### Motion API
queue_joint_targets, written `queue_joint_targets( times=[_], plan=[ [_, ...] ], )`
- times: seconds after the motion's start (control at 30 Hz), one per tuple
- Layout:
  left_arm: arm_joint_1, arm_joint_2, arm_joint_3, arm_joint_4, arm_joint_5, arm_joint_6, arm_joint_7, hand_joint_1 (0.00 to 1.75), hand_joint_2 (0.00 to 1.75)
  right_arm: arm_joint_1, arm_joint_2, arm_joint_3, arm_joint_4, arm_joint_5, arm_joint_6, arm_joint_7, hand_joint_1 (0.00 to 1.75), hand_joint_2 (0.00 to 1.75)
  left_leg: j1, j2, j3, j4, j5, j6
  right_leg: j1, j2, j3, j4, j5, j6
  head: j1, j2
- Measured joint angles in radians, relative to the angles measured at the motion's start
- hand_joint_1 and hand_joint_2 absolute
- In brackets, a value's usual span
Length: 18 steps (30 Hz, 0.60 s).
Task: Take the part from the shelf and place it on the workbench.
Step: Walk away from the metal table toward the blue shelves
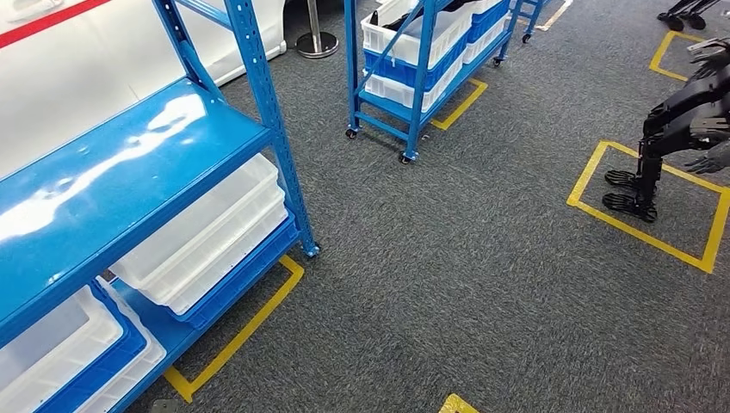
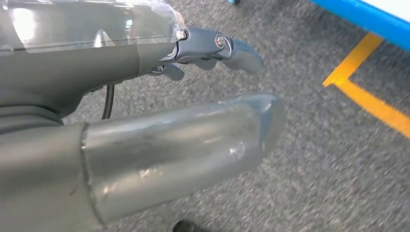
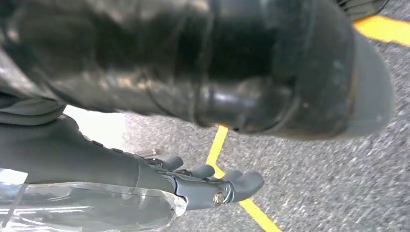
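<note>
On grey carpet: blue shelf (image 1: 129, 163), white bins (image 1: 207, 232) | left hand (image 2: 212, 48), right hand (image 3: 212, 186) spread, empty

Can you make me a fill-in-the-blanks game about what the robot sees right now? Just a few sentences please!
1. The shelf beside the robot is painted ____.
2. The lines taped on the carpet are ____.
3. The cart across the floor rolls on small ____.
4. The left hand holds ____.

Missing words: blue; yellow; wheels; nothing
</note>
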Motion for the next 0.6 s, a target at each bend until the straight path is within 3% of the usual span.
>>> queue_joint_targets(
  times=[0.07,0.13,0.17,0.2,0.23,0.3,0.37,0.4,0.43,0.5,0.53,0.6],
  plan=[
    [0.000,-0.002,0.000,0.001,0.000,0.000,0.001,0.00,0.00,0.001,0.002,0.000,0.000,0.000,-0.001,-0.003,0.00,0.00,0.000,0.033,-0.020,0.041,-0.028,-0.009,-0.002,-0.024,0.004,-0.009,0.003,-0.014,-0.001,0.000],
    [-0.003,-0.002,0.000,0.001,-0.002,0.000,0.008,0.00,0.00,0.004,0.003,0.000,0.000,-0.003,-0.003,-0.012,0.00,0.00,0.000,0.087,-0.077,0.160,-0.092,-0.017,0.001,-0.051,0.005,-0.013,0.003,-0.023,-0.001,0.000],
    [-0.004,-0.001,0.000,0.001,-0.003,0.000,0.015,0.00,0.00,0.005,0.003,0.000,0.000,-0.004,-0.004,-0.018,0.00,0.00,0.000,0.101,-0.110,0.226,-0.119,-0.020,0.003,-0.065,0.005,-0.013,0.002,-0.025,-0.001,0.000],
    [-0.004,0.000,0.000,0.001,-0.006,0.000,0.023,0.00,0.00,0.006,0.003,0.000,0.000,-0.004,-0.004,-0.024,0.00,0.00,0.001,0.108,-0.131,0.270,-0.130,-0.022,0.004,-0.078,0.006,-0.013,0.000,-0.026,-0.001,0.000],
    [-0.002,0.002,0.000,0.001,-0.008,0.000,0.035,0.00,0.00,0.006,0.003,0.000,0.000,-0.004,-0.003,-0.029,0.00,0.00,0.001,0.111,-0.134,0.275,-0.121,-0.022,0.005,-0.090,0.007,-0.012,-0.002,-0.027,-0.001,0.000],
    [0.002,0.005,0.000,0.001,-0.012,0.000,0.061,0.00,0.00,0.005,0.002,0.000,0.000,-0.004,-0.001,-0.031,0.00,0.00,0.000,0.125,-0.084,0.175,-0.057,-0.016,0.008,-0.113,0.012,-0.011,-0.007,-0.025,-0.001,0.000],
    [0.001,0.009,0.000,0.001,-0.010,-0.002,0.075,0.00,0.00,0.005,0.003,0.000,0.000,-0.003,0.001,-0.028,0.00,0.00,-0.009,0.172,-0.017,0.044,-0.008,-0.001,0.011,-0.133,0.020,-0.011,-0.013,-0.020,-0.001,0.000],
    [0.000,0.011,0.000,0.001,-0.007,-0.003,0.077,0.00,0.00,0.005,0.003,0.000,0.000,-0.003,0.001,-0.026,0.00,0.00,-0.015,0.189,0.000,0.008,0.000,0.006,0.012,-0.142,0.022,-0.011,-0.015,-0.016,-0.001,0.000],
    [0.000,0.012,0.000,0.001,-0.004,-0.003,0.076,0.00,0.00,0.004,0.003,0.000,0.000,-0.003,0.002,-0.023,0.00,0.00,-0.019,0.195,0.003,-0.003,-0.001,0.011,0.013,-0.151,0.025,-0.011,-0.017,-0.011,-0.001,0.000],
    [0.002,0.014,0.002,0.001,0.008,-0.005,0.065,0.00,0.00,0.002,0.004,0.000,0.000,0.002,0.004,-0.013,0.00,0.00,-0.018,0.172,0.005,-0.010,0.004,0.018,0.012,-0.164,0.031,-0.013,-0.021,0.000,-0.001,0.000],
    [0.003,0.013,0.004,0.001,0.014,-0.007,0.058,0.00,0.00,0.001,0.004,0.001,0.000,0.006,0.007,-0.006,0.00,0.00,-0.014,0.160,0.010,-0.017,0.008,0.023,0.011,-0.148,0.032,-0.006,-0.029,0.005,-0.001,0.000],
    [0.001,0.012,0.008,0.001,0.017,-0.013,0.053,0.00,0.00,0.003,0.004,0.004,0.000,0.014,0.011,0.004,0.00,0.00,-0.006,0.137,0.017,-0.029,0.017,0.032,0.007,-0.092,0.006,0.060,-0.072,0.015,0.000,0.000]
  ],
)
